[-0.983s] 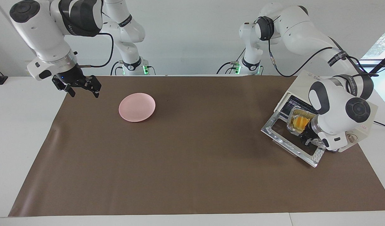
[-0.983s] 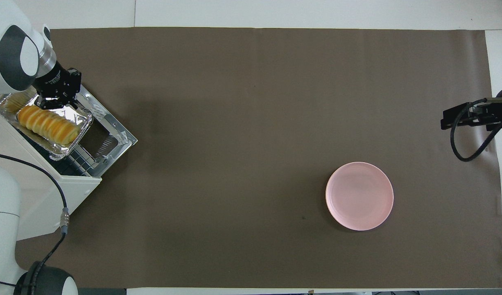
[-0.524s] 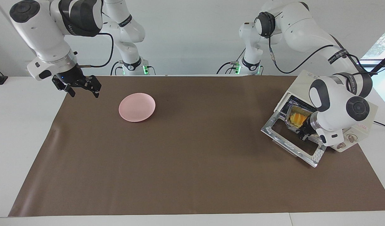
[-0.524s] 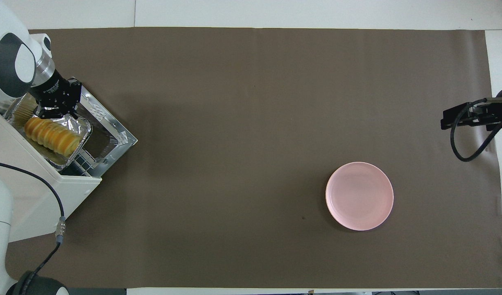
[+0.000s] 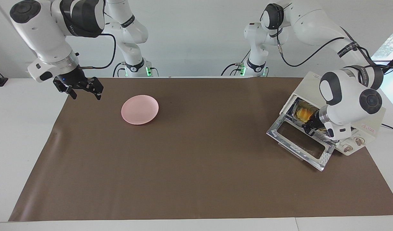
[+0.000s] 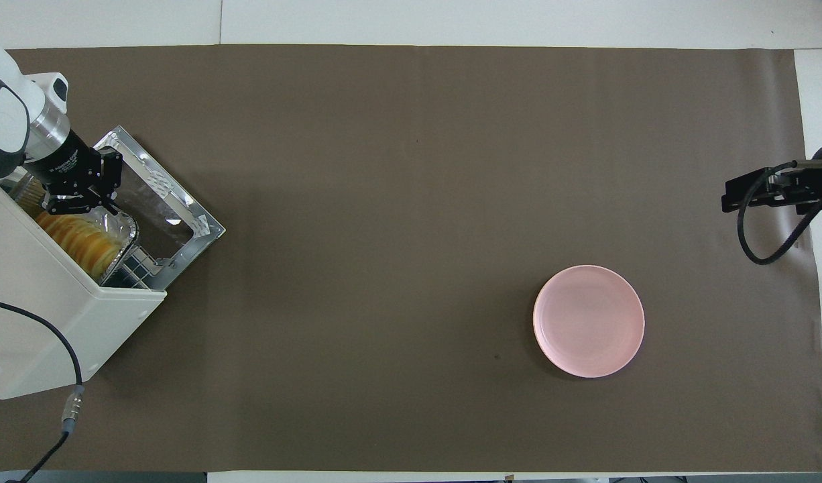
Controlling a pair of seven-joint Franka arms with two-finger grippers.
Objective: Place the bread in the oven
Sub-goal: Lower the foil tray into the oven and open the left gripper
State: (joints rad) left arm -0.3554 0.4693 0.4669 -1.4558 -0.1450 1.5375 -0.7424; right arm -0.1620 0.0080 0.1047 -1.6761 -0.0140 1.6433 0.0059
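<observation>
**A:** What do we see in the facing view?

**B:** We see the cream-white boxy toaster oven (image 5: 360, 128) at the left arm's end of the table, with its shiny metal-framed glass door (image 5: 300, 144) lying open. The small golden ridged bread (image 5: 302, 113) sits in a silver foil tray (image 5: 321, 135) just inside the oven's mouth. The left gripper (image 5: 308, 128) is pinched tight on the tray's edge. The right gripper (image 5: 84, 92) hangs with its fingers spread wide, holding nothing, over the brown mat's (image 5: 196, 166) corner, near a round pink plate (image 5: 139, 109).

**A:** And in the overhead view?

**B:** We see the bread (image 6: 82, 241) partly under the oven's (image 6: 42, 315) roof. The left gripper (image 6: 72, 201) grips the tray (image 6: 119, 225) over the door (image 6: 176, 221). The plate (image 6: 589, 320) lies well apart. The right gripper (image 6: 753, 194) waits at the mat's (image 6: 411, 168) edge.
</observation>
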